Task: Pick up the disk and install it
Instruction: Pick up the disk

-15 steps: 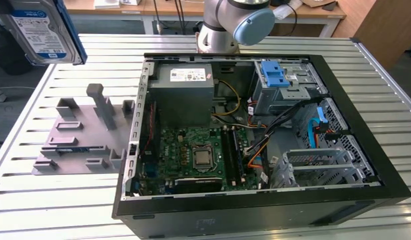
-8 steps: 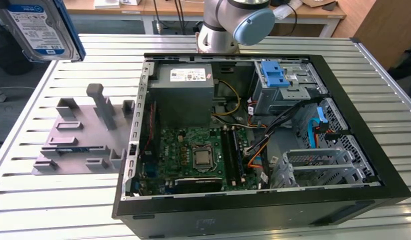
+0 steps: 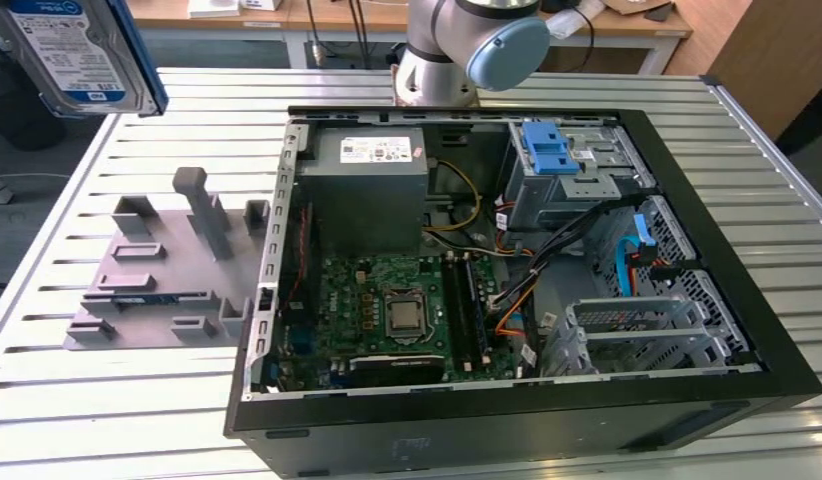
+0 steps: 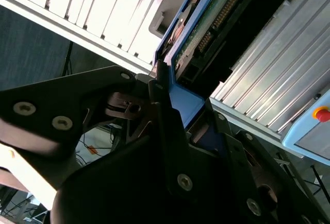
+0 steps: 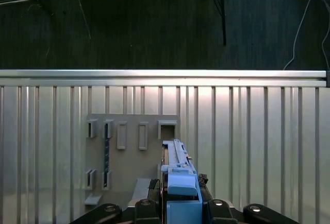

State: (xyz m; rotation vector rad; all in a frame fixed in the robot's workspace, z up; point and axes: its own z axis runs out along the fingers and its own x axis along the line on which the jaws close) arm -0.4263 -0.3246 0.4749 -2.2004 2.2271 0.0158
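The disk (image 3: pixel 71 50), a hard drive with a white-and-blue label in a blue carrier frame, hangs in the air at the exterior view's upper left, above the slatted table's far corner. In the first wrist view the disk (image 5: pixel 178 170) stands edge-on over the grey holder plate (image 5: pixel 134 152), with my gripper (image 5: pixel 179 198) shut on its blue frame. The second wrist view shows the disk's (image 4: pixel 221 18) green circuit-board side, and my gripper (image 4: pixel 183 105) clamps the blue frame's end between its black fingers (image 4: pixel 160 95).
An open black computer case (image 3: pixel 731 300) lies on the slatted metal table (image 3: pixel 64 390). Inside are a grey drive bay with a blue latch (image 3: pixel 551 150), a power-supply box (image 3: pixel 371 175) and the motherboard (image 3: pixel 398 310). The grey holder plate (image 3: pixel 164 270) lies beside the case.
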